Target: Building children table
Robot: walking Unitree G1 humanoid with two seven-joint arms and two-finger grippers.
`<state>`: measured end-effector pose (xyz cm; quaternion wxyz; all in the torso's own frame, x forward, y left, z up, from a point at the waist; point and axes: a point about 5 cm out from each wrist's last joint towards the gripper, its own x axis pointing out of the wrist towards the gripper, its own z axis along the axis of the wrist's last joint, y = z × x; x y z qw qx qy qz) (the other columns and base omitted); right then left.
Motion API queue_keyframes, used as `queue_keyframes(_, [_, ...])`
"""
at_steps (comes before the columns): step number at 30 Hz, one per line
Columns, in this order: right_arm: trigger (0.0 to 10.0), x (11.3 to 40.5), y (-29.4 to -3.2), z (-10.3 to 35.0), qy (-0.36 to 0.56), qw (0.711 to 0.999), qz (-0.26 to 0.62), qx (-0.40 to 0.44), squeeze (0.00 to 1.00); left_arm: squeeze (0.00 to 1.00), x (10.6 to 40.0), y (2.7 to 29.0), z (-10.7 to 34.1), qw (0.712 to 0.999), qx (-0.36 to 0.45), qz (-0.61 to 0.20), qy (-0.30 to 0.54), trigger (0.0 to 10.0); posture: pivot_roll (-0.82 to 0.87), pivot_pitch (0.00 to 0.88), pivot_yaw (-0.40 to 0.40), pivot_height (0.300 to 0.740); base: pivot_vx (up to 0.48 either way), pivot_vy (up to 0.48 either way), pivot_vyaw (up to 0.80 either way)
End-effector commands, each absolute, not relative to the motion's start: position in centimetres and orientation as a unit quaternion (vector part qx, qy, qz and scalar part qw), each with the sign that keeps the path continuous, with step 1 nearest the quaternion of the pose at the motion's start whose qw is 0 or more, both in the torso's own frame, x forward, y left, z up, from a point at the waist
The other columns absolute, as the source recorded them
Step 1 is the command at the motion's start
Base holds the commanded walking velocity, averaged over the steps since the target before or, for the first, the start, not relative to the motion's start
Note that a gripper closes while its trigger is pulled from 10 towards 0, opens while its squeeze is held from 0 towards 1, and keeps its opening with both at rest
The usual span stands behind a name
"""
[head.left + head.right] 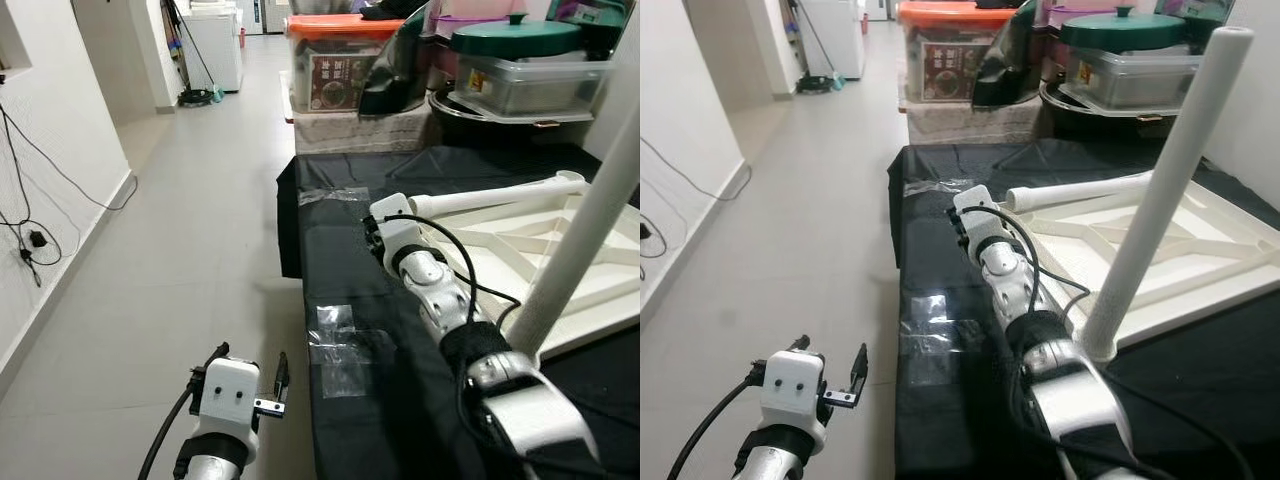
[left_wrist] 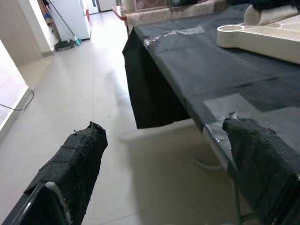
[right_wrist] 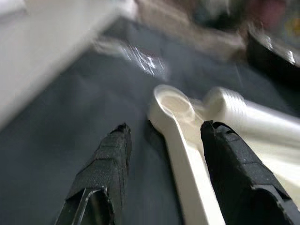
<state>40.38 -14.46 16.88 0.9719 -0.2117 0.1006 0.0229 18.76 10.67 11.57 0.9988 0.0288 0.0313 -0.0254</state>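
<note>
Black-draped table (image 1: 350,250) bears white tabletop (image 1: 600,280) (upturned).

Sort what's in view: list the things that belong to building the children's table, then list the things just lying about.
Belongs to the job:
- white tabletop frame, lying upside down on the black cloth
- upright leg, already fitted
- loose leg, lying on the frame
- right gripper, open at the empty corner socket

Just lying about:
- orange-lidded bin
- green-lidded container
- mop
- wall cables

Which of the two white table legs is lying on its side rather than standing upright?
The leg lying along the far edge of the upturned tabletop, near the right end effector. The other leg stands upright in its corner socket.
</note>
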Motion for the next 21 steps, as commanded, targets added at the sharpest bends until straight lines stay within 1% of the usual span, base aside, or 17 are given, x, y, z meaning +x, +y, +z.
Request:
queue_keyframes(1, [10.0, 40.4, -15.1, 16.0, 0.145, 0.964, 0.004, -0.222, 0.00, 0.00, 18.4, 9.9, 11.7, 0.999, 0.013, -0.023, 0.040, 10.0, 0.07, 0.050, -0.053, 0.740, 0.000, 0.000, 0.00])
queue_keyframes(2, [10.0, 40.4, -15.1, 16.0, 0.145, 0.964, 0.004, -0.222, 0.00, 0.00, 18.4, 9.9, 11.7, 0.999, 0.013, -0.023, 0.040, 10.0, 0.07, 0.050, -0.053, 0.740, 0.000, 0.000, 0.00])
queue_keyframes(4, [10.0, 40.2, -15.8, 15.3, 0.184, 0.961, -0.005, -0.206, 0.00, 0.00, 18.1, 9.6, 11.8, 0.999, 0.005, -0.021, 0.042, 10.0, 0.07, 0.071, -0.056, 0.740, 0.000, 0.000, 0.00])
queue_keyframes(5, [10.0, 40.2, -15.8, 15.3, 0.184, 0.961, -0.005, -0.206, 0.00, 0.00, 18.1, 9.6, 11.8, 0.999, 0.005, -0.021, 0.042, 10.0, 0.07, 0.071, -0.056, 0.740, 0.000, 0.000, 0.00])
queue_keyframes(6, [10.0, 40.1, -16.0, 14.9, 0.204, 0.959, -0.006, -0.197, 0.00, 0.00, 17.9, 9.5, 11.9, 0.999, 0.002, -0.020, 0.044, 10.0, 0.06, 0.085, -0.059, 0.740, 0.000, 0.000, 0.00])
queue_keyframes(10, [10.0, 40.0, -16.7, 14.5, 0.233, 0.950, -0.008, -0.209, 0.00, 0.00, 17.6, 9.0, 12.1, 0.999, -0.006, -0.019, 0.048, 10.0, 0.05, 0.115, -0.068, 0.740, 0.000, 0.000, 0.00])
queue_keyframes(14, [10.0, 40.0, -16.9, 14.5, 0.239, 0.949, -0.012, -0.206, 0.00, 0.00, 17.5, 9.0, 12.2, 0.999, -0.008, -0.018, 0.050, 10.0, 0.05, 0.115, -0.068, 0.740, 0.000, 0.000, 0.00])
queue_keyframes(16, [10.0, 40.0, -17.4, 14.6, 0.244, 0.946, -0.022, -0.211, 0.00, 0.00, 17.3, 8.8, 12.3, 0.998, -0.012, -0.015, 0.052, 10.0, 0.05, 0.132, -0.078, 0.740, 0.000, 0.000, 0.00])
queue_keyframes(19, [10.0, 40.1, -17.8, 14.9, 0.239, 0.947, -0.036, -0.212, 0.00, 0.00, 17.2, 8.8, 12.4, 0.998, -0.013, -0.013, 0.052, 10.0, 0.04, 0.134, -0.080, 0.740, 0.000, 0.000, 0.00])
queue_keyframes(20, [10.0, 40.5, -18.2, 16.1, 0.221, 0.956, -0.051, -0.187, 0.00, 0.00, 17.1, 8.7, 12.4, 0.998, -0.016, -0.012, 0.056, 10.0, 0.04, 0.139, -0.083, 0.740, 0.000, 0.000, 0.00])
queue_keyframes(21, [10.0, 40.5, -18.2, 16.1, 0.221, 0.956, -0.051, -0.187, 0.00, 0.00, 17.1, 8.7, 12.4, 0.998, -0.016, -0.012, 0.056, 10.0, 0.04, 0.139, -0.083, 0.740, 0.000, 0.000, 0.00])
